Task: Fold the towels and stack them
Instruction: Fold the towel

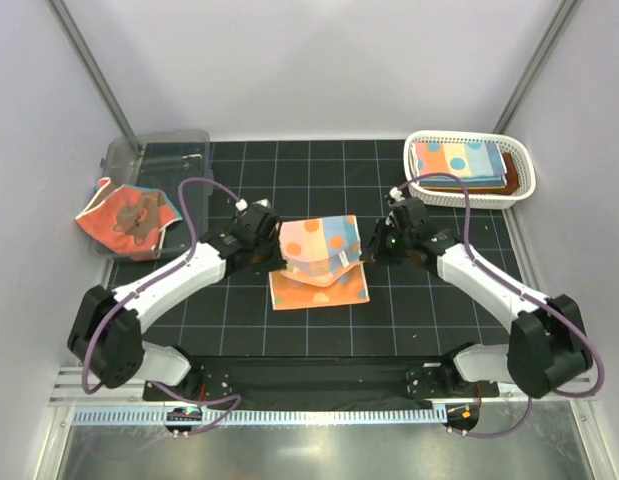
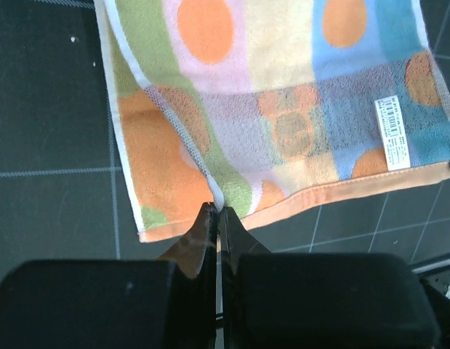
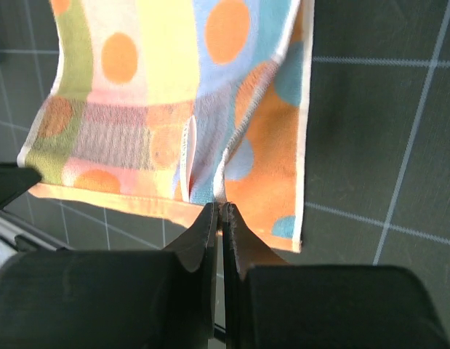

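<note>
Polka-dotted towel (image 1: pixel 319 262) is lying mid-desk (image 1: pixel 219 325), its far part being held up above the near part; left pincer (image 2: pixel 216 212) is clamping 1 towel corner, jaws pressed together; right pincer (image 3: pixel 220 211) is pinching the other corner likewise; bear towel (image 1: pixel 124 215) is draping over the clear bin (image 1: pixel 179 150) rim; folded towels (image 1: pixel 459 160) are sitting stacked in the white basket (image 1: pixel 524 175).
</note>
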You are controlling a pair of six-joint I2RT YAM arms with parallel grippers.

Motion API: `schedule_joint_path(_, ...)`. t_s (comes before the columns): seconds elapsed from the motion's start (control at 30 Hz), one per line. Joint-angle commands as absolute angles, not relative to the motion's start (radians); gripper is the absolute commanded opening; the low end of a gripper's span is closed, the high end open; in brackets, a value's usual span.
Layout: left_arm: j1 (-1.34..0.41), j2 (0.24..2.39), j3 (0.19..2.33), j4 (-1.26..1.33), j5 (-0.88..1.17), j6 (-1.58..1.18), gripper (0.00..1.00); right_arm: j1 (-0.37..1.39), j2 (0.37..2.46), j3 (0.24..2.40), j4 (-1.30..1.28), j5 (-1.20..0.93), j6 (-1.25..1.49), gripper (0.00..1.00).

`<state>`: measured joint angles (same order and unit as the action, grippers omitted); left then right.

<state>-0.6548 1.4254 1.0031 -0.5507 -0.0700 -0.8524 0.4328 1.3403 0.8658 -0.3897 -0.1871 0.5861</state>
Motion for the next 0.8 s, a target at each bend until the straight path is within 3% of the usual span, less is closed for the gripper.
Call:
schedule_joint_path(0.0, -0.666, 1.349, 0.936, -0.637, -0.029, -0.853, 0.0, 0.437, 1.247, 0.783, -0.419, -0.236, 0.597, 0.01)
schedule_joint_path(0.23, -0.692, 1.295, 0.662, -0.457, -0.025, -0.934, 0.0, 0.437, 1.196, 0.574, -0.261, -0.262, 0.658, 0.01)
schedule_joint_path(0.77, -0.692, 1.345, 0.644, -0.434, -0.034, -0.905, 0.0, 0.446, 1.238, 0.505, -0.189, -0.253, 0.678, 0.01)
